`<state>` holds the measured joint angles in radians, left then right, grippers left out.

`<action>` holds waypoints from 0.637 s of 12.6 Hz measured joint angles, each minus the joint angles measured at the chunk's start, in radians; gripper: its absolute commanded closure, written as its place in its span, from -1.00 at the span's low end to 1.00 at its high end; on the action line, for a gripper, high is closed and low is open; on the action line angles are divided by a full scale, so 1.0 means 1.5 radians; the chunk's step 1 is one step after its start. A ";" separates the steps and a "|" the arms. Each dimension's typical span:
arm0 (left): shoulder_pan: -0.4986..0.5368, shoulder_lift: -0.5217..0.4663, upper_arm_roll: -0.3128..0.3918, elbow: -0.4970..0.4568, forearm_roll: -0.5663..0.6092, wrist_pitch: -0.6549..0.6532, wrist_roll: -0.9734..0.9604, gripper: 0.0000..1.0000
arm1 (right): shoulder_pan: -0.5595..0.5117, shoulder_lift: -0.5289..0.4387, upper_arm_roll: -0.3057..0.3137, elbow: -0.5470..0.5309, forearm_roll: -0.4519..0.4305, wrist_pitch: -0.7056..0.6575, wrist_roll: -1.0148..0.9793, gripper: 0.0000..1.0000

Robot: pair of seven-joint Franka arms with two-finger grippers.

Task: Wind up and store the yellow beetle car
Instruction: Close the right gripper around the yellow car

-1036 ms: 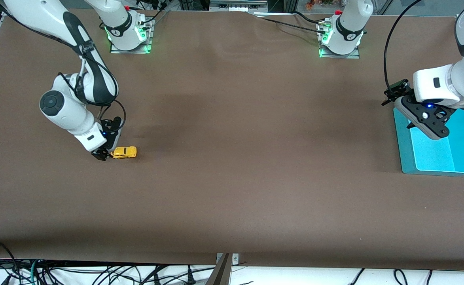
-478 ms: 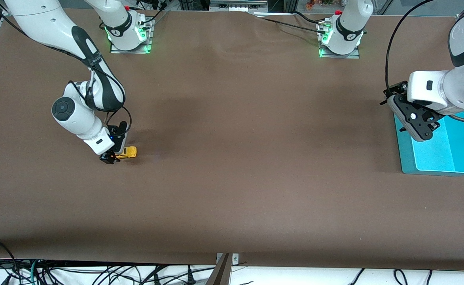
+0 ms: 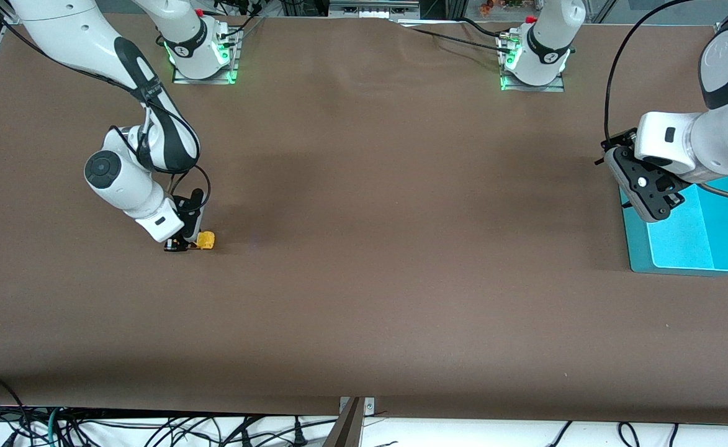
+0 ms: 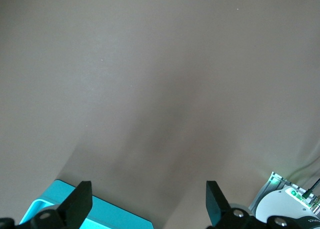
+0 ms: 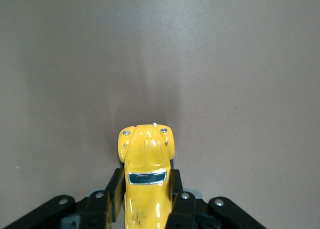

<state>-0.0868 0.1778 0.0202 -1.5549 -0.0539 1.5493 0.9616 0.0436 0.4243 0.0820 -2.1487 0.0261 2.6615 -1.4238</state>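
The yellow beetle car (image 3: 205, 240) stands on the brown table toward the right arm's end. My right gripper (image 3: 187, 243) is down at table level and shut on the car. In the right wrist view the car (image 5: 146, 179) sits between the black fingers (image 5: 114, 189), its rounded nose sticking out past them. My left gripper (image 3: 649, 202) hangs open and empty over the table-centre edge of the teal tray (image 3: 720, 239). In the left wrist view its fingertips (image 4: 80, 201) stand wide apart with a corner of the tray (image 4: 107, 216) between them.
The teal tray is empty and lies at the left arm's end of the table. Both arm bases (image 3: 199, 53) stand along the edge farthest from the front camera. Cables hang below the table's nearest edge (image 3: 152, 428).
My right gripper has slid forward over the car and closed on it; only the car's nose now shows in the front view. My left gripper has turned a little in place, over the tray's edge.
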 measured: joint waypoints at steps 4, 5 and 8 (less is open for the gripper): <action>0.000 0.001 0.000 0.000 0.000 0.000 0.002 -1.00 | 0.000 -0.034 0.005 0.001 0.000 -0.058 -0.018 1.00; 0.000 0.001 0.000 0.000 0.000 0.000 0.002 -1.00 | 0.000 -0.032 0.005 -0.001 0.000 -0.059 -0.021 1.00; 0.000 0.004 0.000 0.000 0.000 0.000 0.006 -1.00 | 0.000 -0.014 0.005 -0.003 0.000 -0.057 -0.024 1.00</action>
<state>-0.0867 0.1838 0.0202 -1.5549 -0.0539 1.5486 0.9708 0.0437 0.4040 0.0901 -2.1530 0.0261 2.5756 -1.4591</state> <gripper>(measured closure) 0.000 0.595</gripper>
